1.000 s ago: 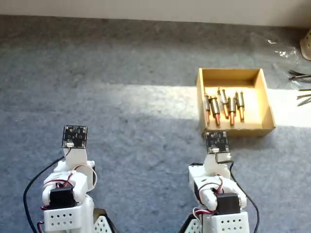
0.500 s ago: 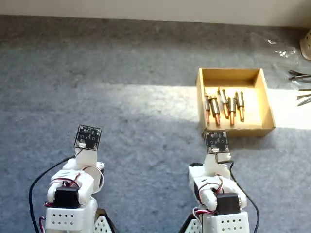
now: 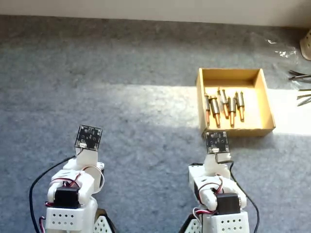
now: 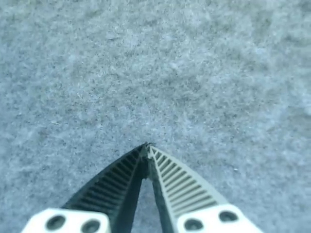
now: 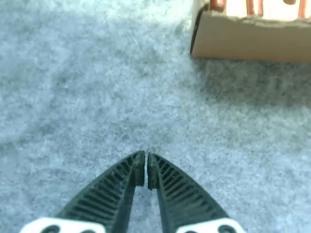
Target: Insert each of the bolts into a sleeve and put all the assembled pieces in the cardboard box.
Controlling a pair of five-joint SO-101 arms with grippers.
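Left gripper (image 4: 147, 148) tips pressed together, nothing between, over bare grey carpet (image 3: 146, 121). We place left arm (image 3: 73, 189) at lower left of high view, folded back near its base. Right gripper (image 5: 146, 160) likewise closed on nothing. Right arm (image 3: 216, 191) lower centre-right, just short of cardboard box (image 3: 266, 104). Assembled pieces (image 3: 223, 108) lie side by side inside box, upper right. We judge task finished, arms parked for that reason.

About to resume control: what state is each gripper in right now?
Left gripper: closed, holding nothing, above grey carpet.
Right gripper: closed, holding nothing, near the brown cardboard box.
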